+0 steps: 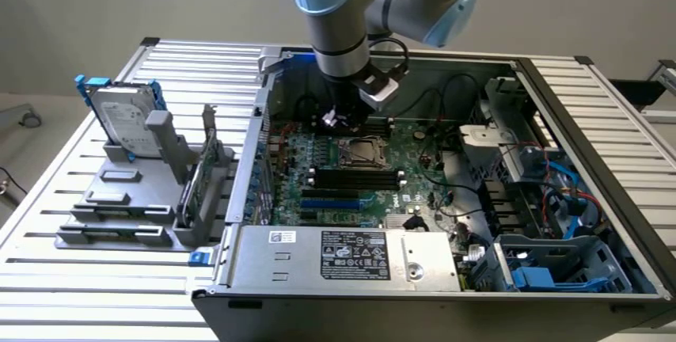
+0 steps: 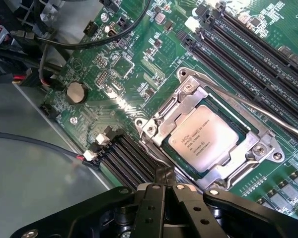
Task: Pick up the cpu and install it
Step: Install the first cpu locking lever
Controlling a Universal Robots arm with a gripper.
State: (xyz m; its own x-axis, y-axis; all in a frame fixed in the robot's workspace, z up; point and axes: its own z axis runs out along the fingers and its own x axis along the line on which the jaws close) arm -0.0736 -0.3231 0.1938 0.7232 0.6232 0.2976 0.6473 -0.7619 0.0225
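A brushed, silvery metal top is shown on the cpu (image 2: 203, 145), framed at every clock position by the socket's shiny metal bracket (image 2: 186, 106) on a glossy green motherboard (image 2: 134, 64).

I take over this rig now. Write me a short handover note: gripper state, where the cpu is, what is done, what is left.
Gripper: shut, holding nothing, hanging inside the open computer case, over the green motherboard beside the socket.
Cpu: already lying flat in the socket, under the metal load frame.
Done: pick-up and placing of the cpu.
Left: I cannot tell whether the retention lever is latched; check it.
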